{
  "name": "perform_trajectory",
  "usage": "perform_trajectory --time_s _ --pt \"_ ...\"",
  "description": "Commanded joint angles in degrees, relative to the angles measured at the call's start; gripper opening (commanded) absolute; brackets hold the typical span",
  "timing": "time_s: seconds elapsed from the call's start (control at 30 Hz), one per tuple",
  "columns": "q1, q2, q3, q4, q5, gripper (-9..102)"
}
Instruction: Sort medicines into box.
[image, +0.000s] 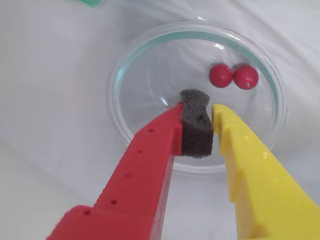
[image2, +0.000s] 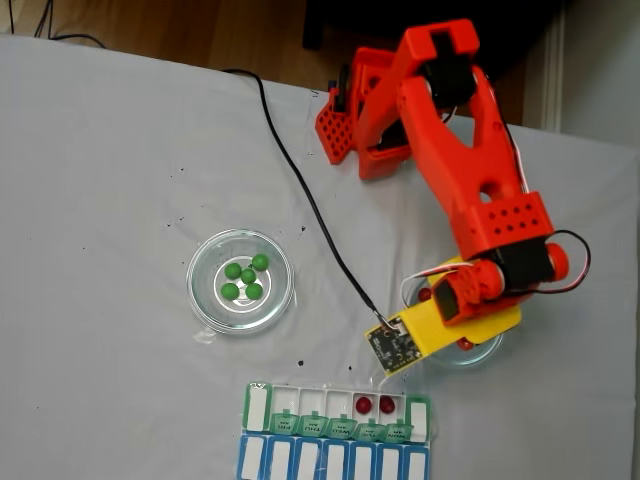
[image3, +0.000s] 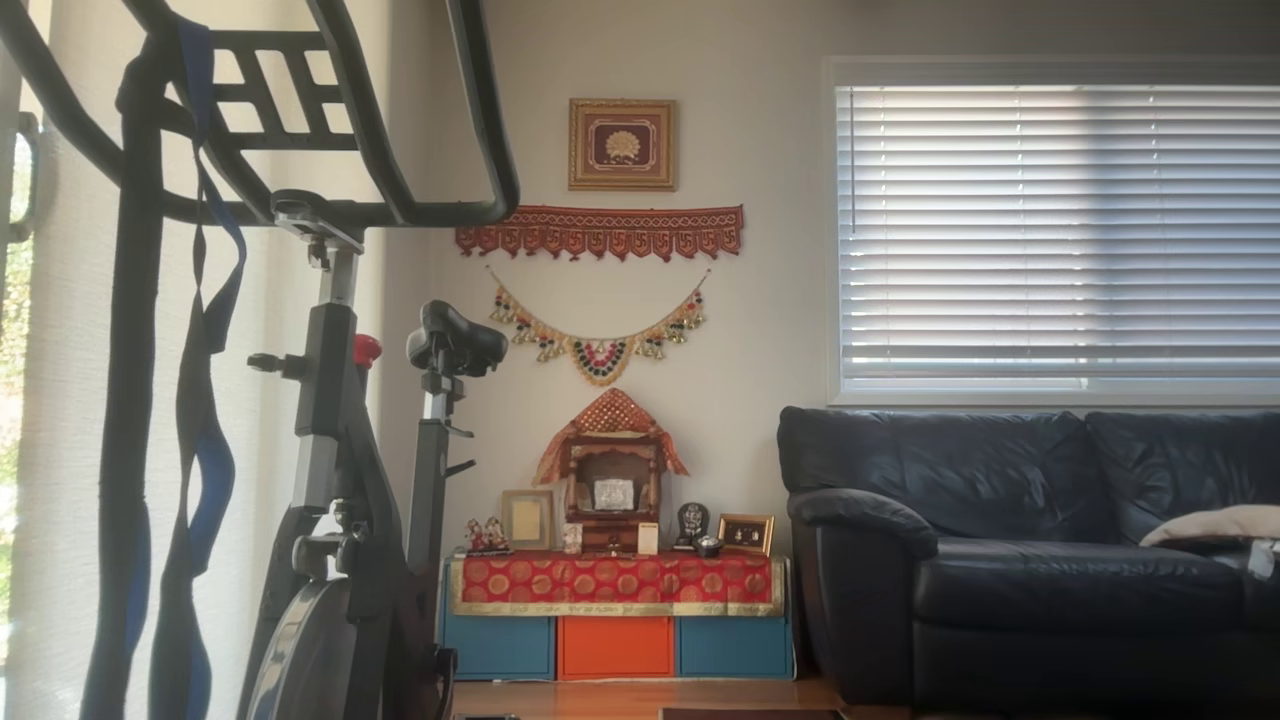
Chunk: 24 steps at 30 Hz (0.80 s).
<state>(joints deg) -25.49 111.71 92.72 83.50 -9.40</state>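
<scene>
Going left to right in the fixed view: there's a glass dish (image2: 240, 281) with five green balls (image2: 246, 276) sitting in it, untouched so far. Below that is the green-lidded pill organizer (image2: 338, 412), lids flipped open, with two red balls (image2: 375, 405) already sitting in compartments toward its right end. The blue-lidded row (image2: 333, 460) sits just under it. Further right, my arm (image2: 470, 190) is hunched over the second glass dish (image2: 470, 350), mostly covering it.

On the wrist view I get the useful part. The gripper (image: 212, 120) hangs over the near rim of that glass dish (image: 125, 75), red finger (image: 145, 165) on the left with a dark foam pad (image: 195, 125), yellow finger (image: 250, 165) on the right. The jaws are nearly pressed together, just a thin gap between pad and yellow tip, and I see nothing held in there.

Two red balls (image: 233, 76) sit touching each other side by side, past the fingertips and a bit to the right in this view. That pair's line runs roughly across the jaw opening, so I reckon I'd need to spread the fingers, push forward and nudge right to take the nearer left one alone.
</scene>
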Motion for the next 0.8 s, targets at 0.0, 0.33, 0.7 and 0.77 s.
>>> perform_trajectory --time_s 0.0,0.33,0.7,0.77 --pt "-1.76 1.23 0.26 -0.88 -0.62 2" --pt "-2.02 -0.97 5.10 -4.48 -2.81 2" --pt "-3.96 0.09 11.43 -9.05 -2.55 8" --pt "-4.13 0.09 12.04 -9.67 -2.46 13"
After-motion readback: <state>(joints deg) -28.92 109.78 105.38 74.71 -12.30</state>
